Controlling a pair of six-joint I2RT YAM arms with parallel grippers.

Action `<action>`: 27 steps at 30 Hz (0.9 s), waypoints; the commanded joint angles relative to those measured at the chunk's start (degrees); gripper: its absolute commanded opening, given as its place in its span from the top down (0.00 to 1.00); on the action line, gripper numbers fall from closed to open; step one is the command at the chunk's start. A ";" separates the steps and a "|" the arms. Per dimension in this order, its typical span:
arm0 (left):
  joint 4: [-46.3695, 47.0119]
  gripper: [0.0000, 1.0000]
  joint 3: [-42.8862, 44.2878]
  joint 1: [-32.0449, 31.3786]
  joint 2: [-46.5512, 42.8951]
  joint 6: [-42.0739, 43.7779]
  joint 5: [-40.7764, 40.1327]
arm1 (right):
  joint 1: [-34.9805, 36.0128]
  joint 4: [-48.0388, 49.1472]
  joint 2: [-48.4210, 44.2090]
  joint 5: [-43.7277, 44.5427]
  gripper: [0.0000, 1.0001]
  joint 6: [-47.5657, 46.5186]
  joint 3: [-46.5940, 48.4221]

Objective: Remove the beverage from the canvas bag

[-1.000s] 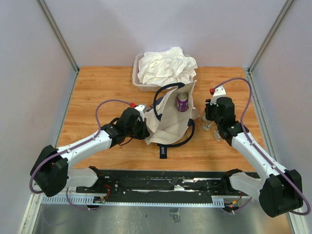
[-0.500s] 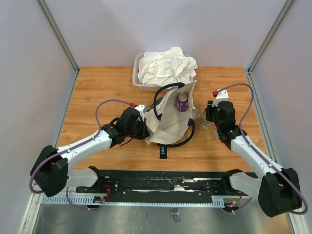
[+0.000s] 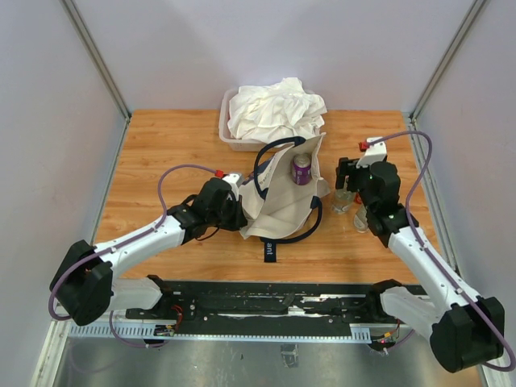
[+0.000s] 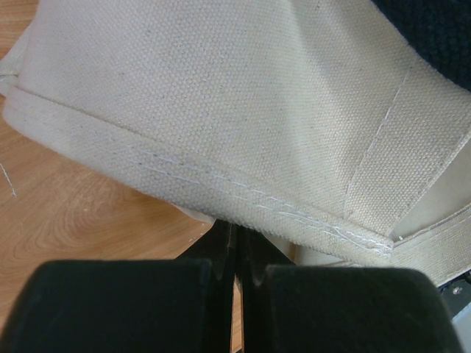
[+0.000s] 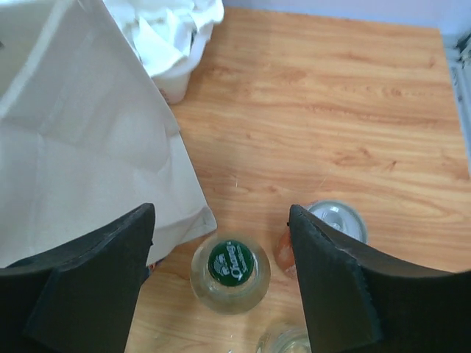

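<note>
The right claw (image 5: 221,220) gapes wide, with open bench (image 5: 331,95) ahead and a green-capped bottle (image 5: 230,271) below its gap. The left claw (image 4: 235,239) is pinched tight on the canvas bag (image 4: 243,110) hem. A purple beverage can (image 3: 301,169) stands inside the bag.

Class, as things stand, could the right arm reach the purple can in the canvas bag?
Probably yes: the purple can sits uncovered at the mouth of the canvas bag, and the right gripper is open beside it.

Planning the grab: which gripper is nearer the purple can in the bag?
Right. The right gripper hangs open beside the purple can; the left gripper pinches the canvas bag near-left of it.
</note>
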 commanded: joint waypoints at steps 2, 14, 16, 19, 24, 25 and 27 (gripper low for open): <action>-0.84 0.99 0.38 -0.62 -0.70 0.27 1.53 | 4.91 -4.65 -1.32 0.11 0.33 -5.85 11.28; -0.67 0.99 0.82 -0.62 -1.79 0.61 1.58 | 20.83 -16.03 12.37 3.57 0.97 -6.31 32.53; -0.54 1.00 0.82 -0.62 -1.94 0.61 1.52 | 20.88 -18.51 15.02 4.64 0.99 -5.38 34.04; -0.67 0.99 0.90 -0.62 -2.12 0.75 1.63 | 20.83 -23.68 19.20 4.41 0.99 -4.45 36.97; -0.62 1.00 0.78 -0.62 -1.93 1.04 1.94 | 21.36 -24.92 22.29 1.71 0.99 -2.73 37.11; -0.62 0.99 0.69 -0.62 -1.88 1.04 1.93 | 21.36 -24.89 22.79 1.80 0.99 -2.51 36.98; -0.55 1.00 0.69 -0.62 -1.90 1.03 1.94 | 21.38 -24.92 24.20 2.18 0.99 -2.30 36.99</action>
